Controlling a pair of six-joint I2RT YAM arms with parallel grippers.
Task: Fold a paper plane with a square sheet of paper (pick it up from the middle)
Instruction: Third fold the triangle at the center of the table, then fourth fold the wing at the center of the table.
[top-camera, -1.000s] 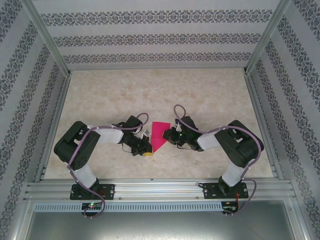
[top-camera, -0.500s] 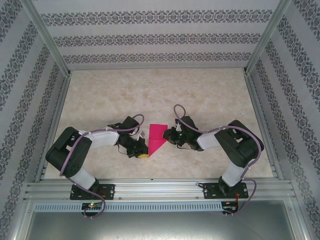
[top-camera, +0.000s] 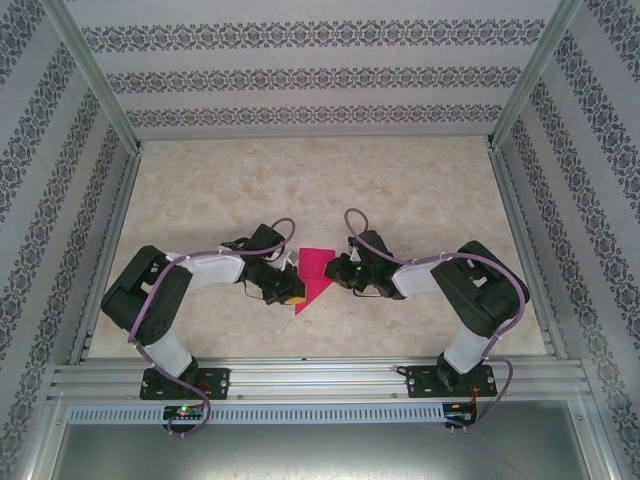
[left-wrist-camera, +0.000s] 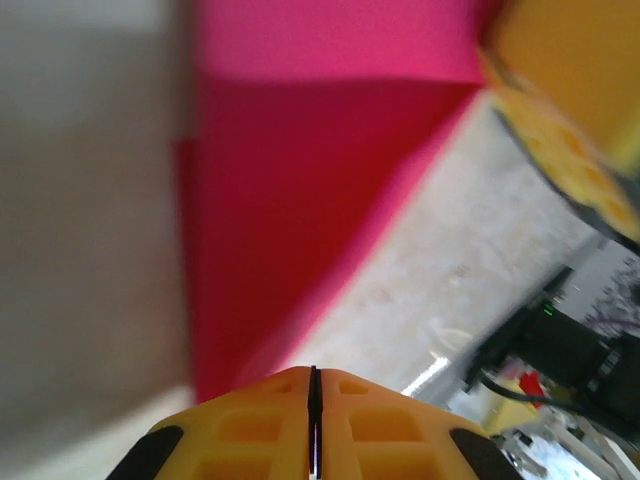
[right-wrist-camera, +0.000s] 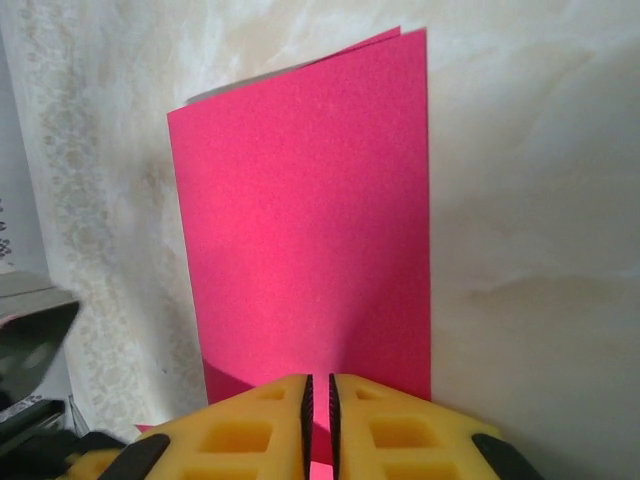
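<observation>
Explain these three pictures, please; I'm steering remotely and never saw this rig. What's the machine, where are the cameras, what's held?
Two robot arms are bolted at the near edge of the table. The wide picture looks down from above and behind them; each close-up comes from a camera on one wrist. A folded pink paper lies on the table between the arms. The right pincer is shut on one edge. The left pincer is shut too, by the paper's pointed corner; whether it grips the paper, I cannot tell.

marbled table (top-camera: 400, 180), folded pink paper (top-camera: 318, 266) on it
</observation>
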